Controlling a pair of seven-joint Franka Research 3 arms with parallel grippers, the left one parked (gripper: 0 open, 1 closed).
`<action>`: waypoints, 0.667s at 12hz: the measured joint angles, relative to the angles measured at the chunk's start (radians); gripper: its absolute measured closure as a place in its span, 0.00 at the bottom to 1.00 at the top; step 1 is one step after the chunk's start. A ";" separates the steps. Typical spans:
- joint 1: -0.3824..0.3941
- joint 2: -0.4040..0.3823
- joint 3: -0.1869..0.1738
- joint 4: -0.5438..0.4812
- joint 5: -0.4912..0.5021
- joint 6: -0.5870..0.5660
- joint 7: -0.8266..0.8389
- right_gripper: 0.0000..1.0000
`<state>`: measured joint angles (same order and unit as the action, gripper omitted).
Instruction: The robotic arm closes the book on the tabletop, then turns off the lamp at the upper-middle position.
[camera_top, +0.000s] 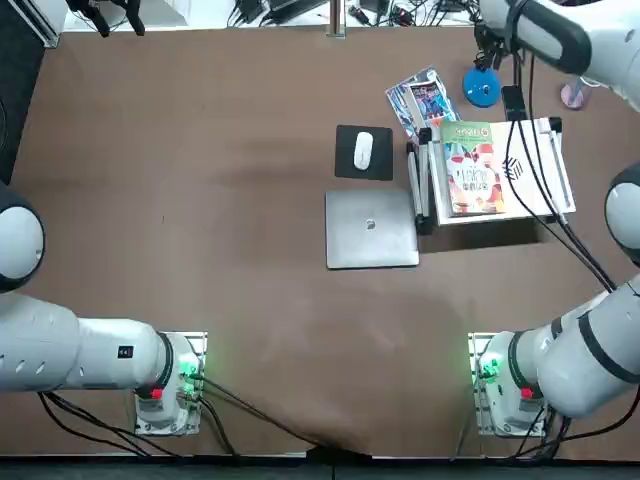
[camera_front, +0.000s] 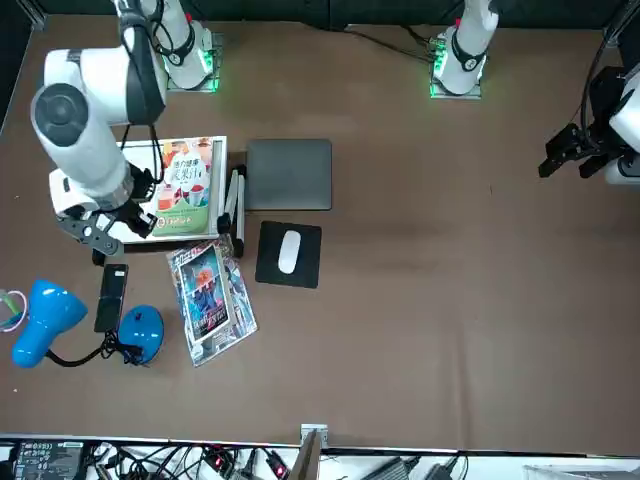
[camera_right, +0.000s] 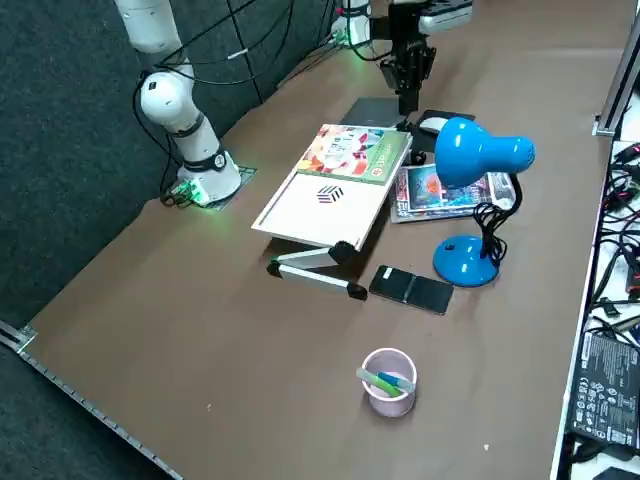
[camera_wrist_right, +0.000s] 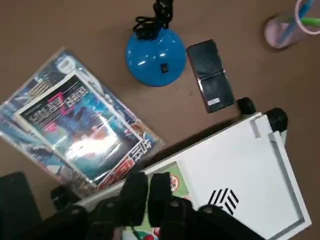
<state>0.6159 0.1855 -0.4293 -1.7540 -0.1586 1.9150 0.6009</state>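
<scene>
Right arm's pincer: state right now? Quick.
Right pincer: closed or all but, just a sliver between its black fingers; holding nothing, raised near the edge of the white rectangular stand.

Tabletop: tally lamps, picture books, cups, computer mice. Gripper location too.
Blue desk lamp: 1
Green picture book with red-orange art: 1
Pinkish clear cup: 1
White computer mouse: 1
Total: 4
Uncounted: black right gripper, above the white slanted stand's edge, by the book.
</scene>
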 joint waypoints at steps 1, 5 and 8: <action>0.011 0.010 0.002 0.000 -0.031 0.000 0.040 0.94; 0.046 0.116 0.008 0.000 -0.132 0.067 0.152 0.99; 0.036 0.186 0.003 0.000 -0.145 0.152 0.153 0.99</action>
<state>0.6517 0.3719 -0.4263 -1.7542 -0.3034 2.0670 0.7540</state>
